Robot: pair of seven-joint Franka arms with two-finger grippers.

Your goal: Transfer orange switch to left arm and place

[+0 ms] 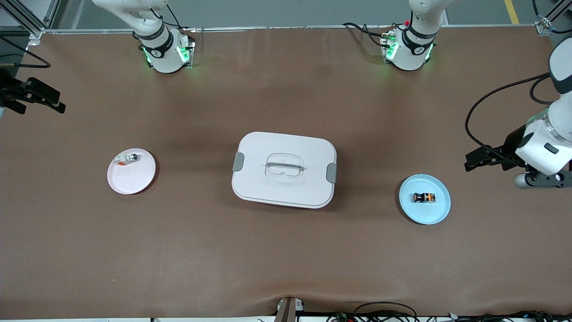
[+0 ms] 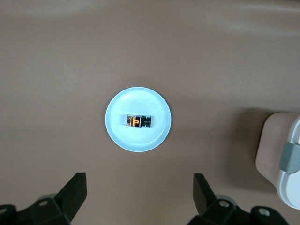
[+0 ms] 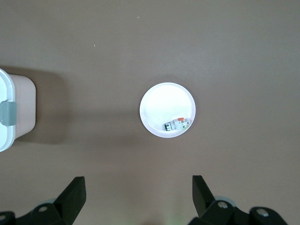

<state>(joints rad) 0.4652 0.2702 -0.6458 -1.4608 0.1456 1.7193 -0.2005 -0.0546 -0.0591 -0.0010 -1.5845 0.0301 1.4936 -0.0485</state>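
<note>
The orange switch (image 1: 424,197) is lying on its side in the middle of the pale blue plate (image 1: 440,213), toward the left arm's end of the table. The left gripper (image 2: 139,199) is hanging high over the bare brown table (image 1: 286,259) w/ its fingers (image 2: 75,192) spread wide and holding nothing — in the left wrist view the switch is sitting well clear of the fingertips, roughly in line w/ the gap between them.

The box (image 1: 284,169) is resting mid-table, lid on, between the two plates; one latched corner is showing at the edge of each wrist view.

The right gripper (image 3: 138,196) is hanging over the table at the right arm's end, fingers (image 3: 74,193) also wide apart and empty. Out ahead of its fingertips the white plate (image 1: 134,179) is carrying a small whitish piece (image 1: 129,158) at its rim — not touched by either finger.
</note>
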